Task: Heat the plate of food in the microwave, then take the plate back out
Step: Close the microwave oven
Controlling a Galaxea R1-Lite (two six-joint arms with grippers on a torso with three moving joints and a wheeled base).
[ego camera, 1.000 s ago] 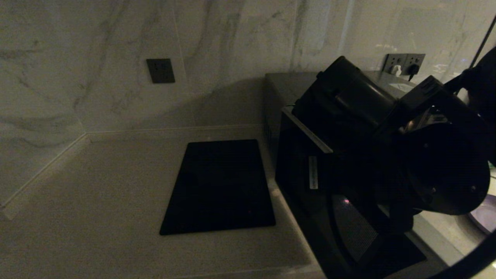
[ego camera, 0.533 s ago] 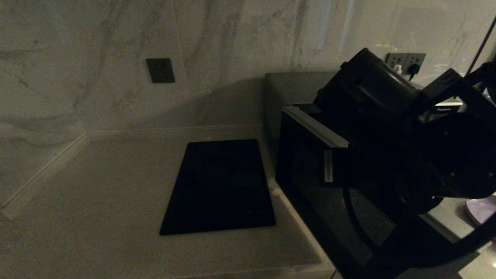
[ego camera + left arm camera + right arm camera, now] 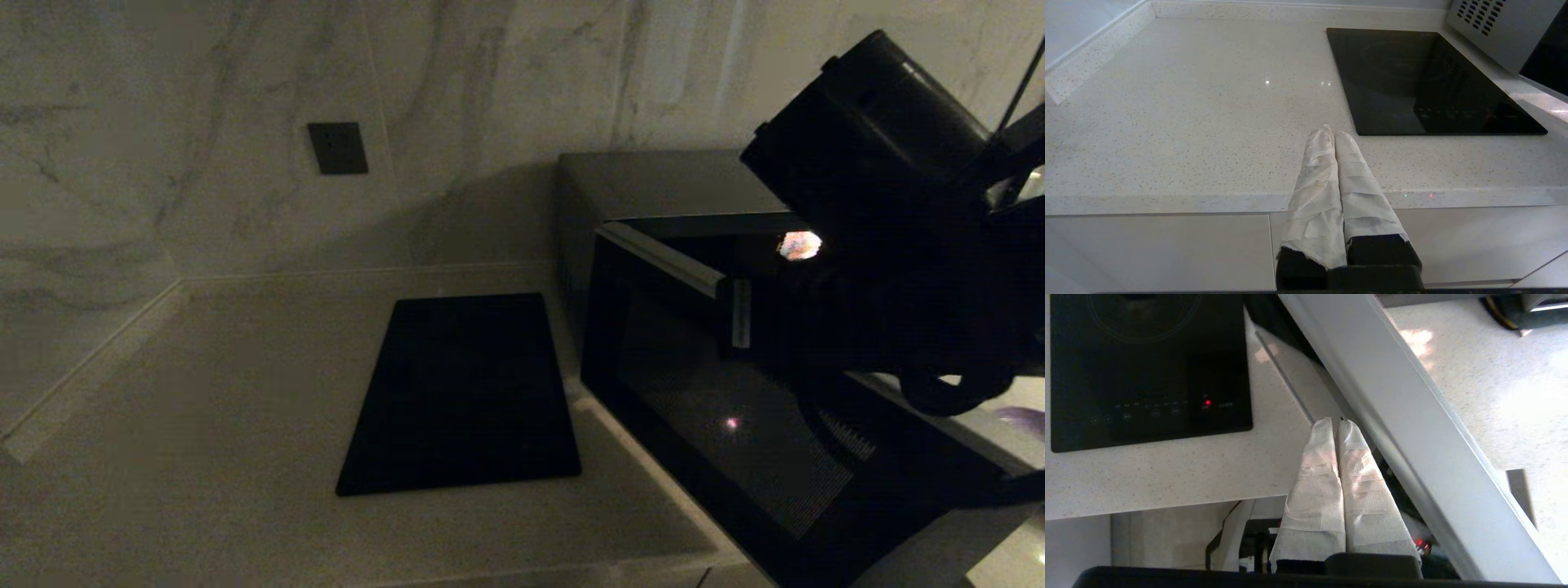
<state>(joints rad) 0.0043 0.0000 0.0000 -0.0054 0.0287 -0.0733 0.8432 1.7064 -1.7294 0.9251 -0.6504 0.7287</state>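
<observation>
From my head camera, the microwave (image 3: 653, 269) stands on the counter (image 3: 204, 392) at about three o'clock of the black cooktop (image 3: 461, 392), its door (image 3: 710, 425) swung wide open toward me at roughly five o'clock. The box's long axis runs along the wall, and the door's top edge runs out from the hinge side towards me. My right arm hangs dark over the opening, hiding the cavity. A sliver of the plate of food (image 3: 1024, 418) shows at the far right edge, outside the oven. I judge the door is now being pushed shut.

From my left wrist, my left gripper (image 3: 1334, 136) idles with its taped fingers pressed together, holding nothing, over the counter's front edge, the cooktop at its two o'clock.

From my right wrist, my right gripper (image 3: 1337, 424) also has its fingers closed together and empty, the tips just beside the door's pale edge band (image 3: 1400, 416); whether they touch it I cannot tell.
</observation>
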